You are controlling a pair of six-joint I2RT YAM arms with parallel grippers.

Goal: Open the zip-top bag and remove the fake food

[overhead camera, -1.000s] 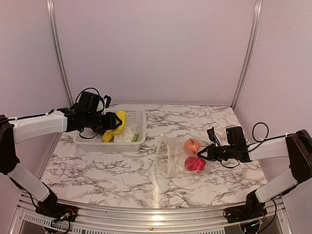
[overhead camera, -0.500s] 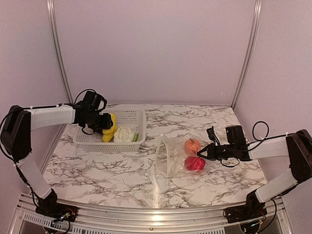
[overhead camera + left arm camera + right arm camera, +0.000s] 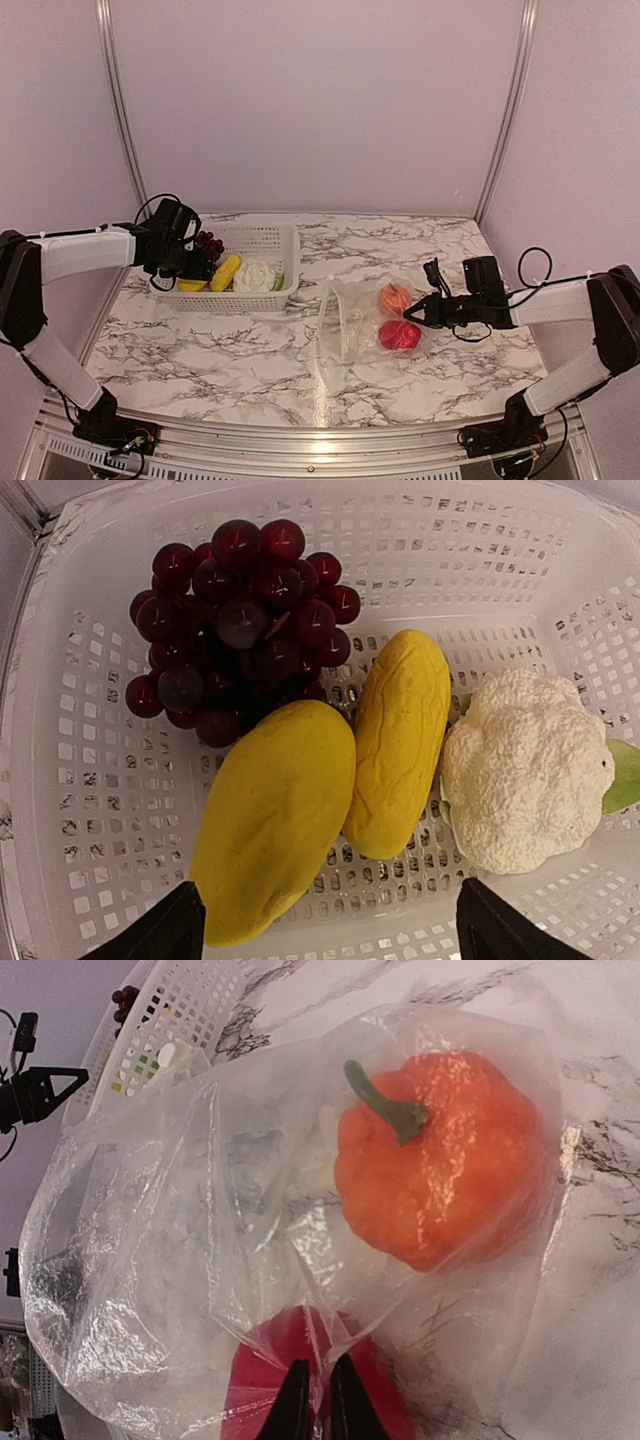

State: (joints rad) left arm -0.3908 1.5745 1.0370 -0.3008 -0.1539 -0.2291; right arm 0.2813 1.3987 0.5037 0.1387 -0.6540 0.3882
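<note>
The clear zip-top bag (image 3: 345, 325) lies on the marble table, mouth facing left. Inside it are an orange piece (image 3: 395, 298) and a red piece (image 3: 400, 335). My right gripper (image 3: 415, 318) is shut on a fold of the bag's film (image 3: 318, 1400), just over the red piece (image 3: 270, 1360), with the orange piece (image 3: 440, 1160) beyond. My left gripper (image 3: 330, 935) is open and empty over the white basket (image 3: 500, 550). Below it lie purple grapes (image 3: 235, 610), two yellow pieces (image 3: 275, 820) and a white cauliflower (image 3: 525, 770).
The white perforated basket (image 3: 240, 302) stands at the back left, with my left gripper (image 3: 190, 262) at its left end. Metal frame posts rise at both back corners. A metal rail runs along the near table edge.
My left gripper held a yellow piece above the basket; that piece now lies in the basket and the gripper has drawn back to the left, open. The right gripper has not moved.
</note>
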